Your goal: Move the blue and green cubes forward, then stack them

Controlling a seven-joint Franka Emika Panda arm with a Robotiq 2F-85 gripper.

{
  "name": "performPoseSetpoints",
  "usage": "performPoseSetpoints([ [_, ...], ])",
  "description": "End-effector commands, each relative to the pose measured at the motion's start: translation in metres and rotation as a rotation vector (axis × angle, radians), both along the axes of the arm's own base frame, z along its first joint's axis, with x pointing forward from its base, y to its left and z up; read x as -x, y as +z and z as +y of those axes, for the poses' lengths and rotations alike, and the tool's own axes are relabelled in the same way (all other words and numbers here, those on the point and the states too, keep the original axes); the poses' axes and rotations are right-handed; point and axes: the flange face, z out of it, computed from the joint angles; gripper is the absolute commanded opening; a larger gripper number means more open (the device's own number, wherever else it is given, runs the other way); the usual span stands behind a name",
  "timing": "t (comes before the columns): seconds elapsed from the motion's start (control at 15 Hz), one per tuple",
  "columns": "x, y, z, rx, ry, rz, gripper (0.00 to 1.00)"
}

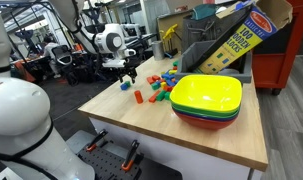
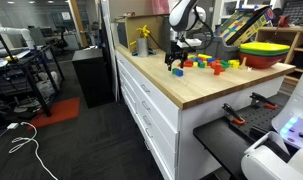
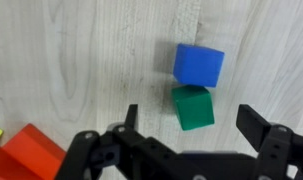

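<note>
In the wrist view a solid blue cube [image 3: 199,65] and a solid green cube [image 3: 193,108] lie touching side by side on the pale wood table top [image 3: 81,60]. My gripper [image 3: 194,125] is open and empty. It hovers over the green cube, with one finger on each side of it and apart from it. In both exterior views the gripper [image 1: 126,72] [image 2: 177,62] points down low over the table, near a pile of loose blocks. I can make out the two cubes there.
A red block [image 3: 31,150] lies to one side of the gripper. Stacked bowls with a yellow one on top [image 1: 206,95] [image 2: 266,50] stand on the table. A blocks box [image 1: 236,40] and several loose coloured blocks [image 1: 161,88] lie behind. An orange block [image 1: 138,97] stands alone.
</note>
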Motion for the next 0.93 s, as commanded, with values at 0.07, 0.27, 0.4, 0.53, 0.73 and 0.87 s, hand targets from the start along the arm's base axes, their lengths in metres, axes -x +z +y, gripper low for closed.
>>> performPoseSetpoints([
  [0.07, -0.015, -0.001, -0.018, 0.042, -0.002, -0.054, 1.00],
  [0.27, -0.019, -0.002, -0.026, 0.056, -0.012, -0.061, 1.00],
  [0.4, -0.020, -0.003, -0.029, 0.057, -0.015, -0.058, 1.00],
  [0.53, -0.021, -0.001, -0.028, 0.041, -0.021, -0.054, 1.00],
  [0.73, -0.020, 0.011, -0.022, -0.007, -0.046, -0.042, 1.00],
  [0.87, -0.015, 0.017, -0.019, -0.029, -0.075, -0.025, 1.00],
])
